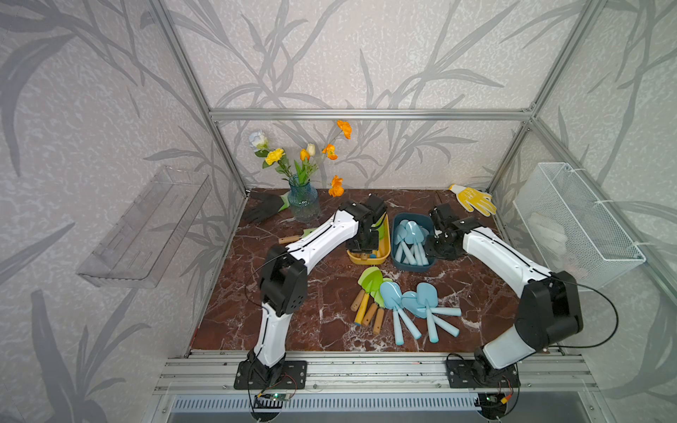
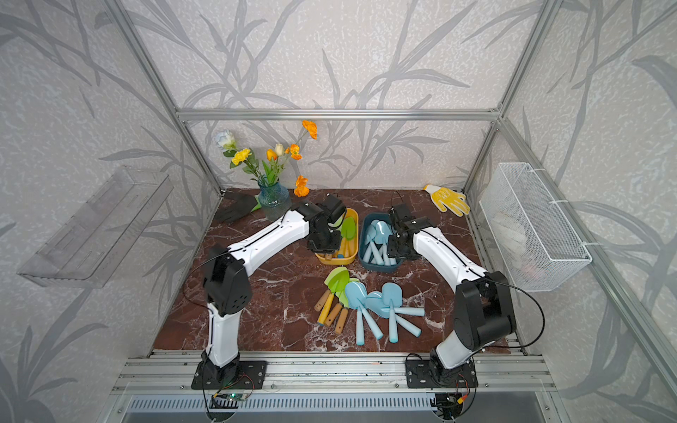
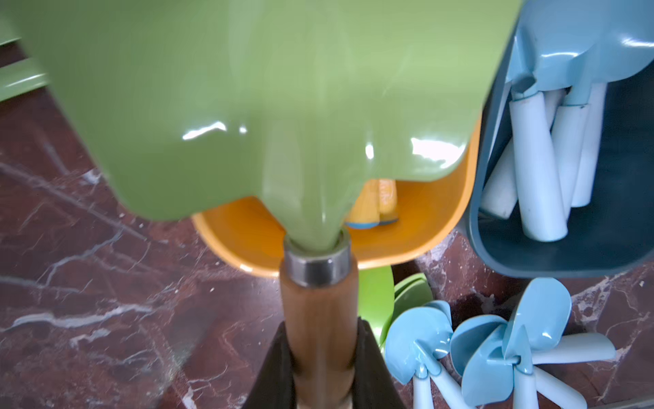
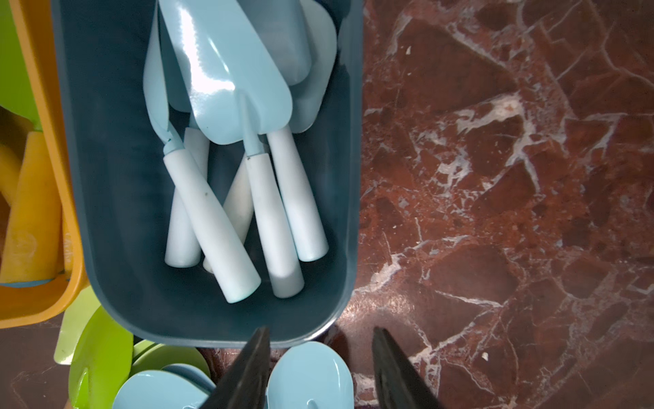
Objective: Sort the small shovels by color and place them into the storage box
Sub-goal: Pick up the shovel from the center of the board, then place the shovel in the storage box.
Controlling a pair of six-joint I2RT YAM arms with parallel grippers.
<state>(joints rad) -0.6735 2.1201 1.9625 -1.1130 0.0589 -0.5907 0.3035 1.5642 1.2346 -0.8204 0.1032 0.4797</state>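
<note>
— What does your left pincer hold?
— My left pincer (image 3: pixel 322 324) is closed on the brown wooden handle of a green shovel (image 3: pixel 269 106). The blade is so near my wrist camera that it is blurred and cut off. It hides most of the yellow box (image 3: pixel 424 230) under it. In both top views my own wrist covers this grip.
— And inside the boxes?
— In the yellow box I see green blades and yellow handles (image 3: pixel 369 207). The dark blue box (image 4: pixel 106 177) just beside it holds blue shovels (image 4: pixel 226 70). They overlap, so I cannot count them surely.
— The right pincer?
— My right pincer (image 4: pixel 320 331) stands open at the edge of the dark blue box, with nothing between its fingers. On the tabletop (image 1: pixel 329 322) a mixed pile of shovels (image 1: pixel 394 296) lies, each partly over another.
</note>
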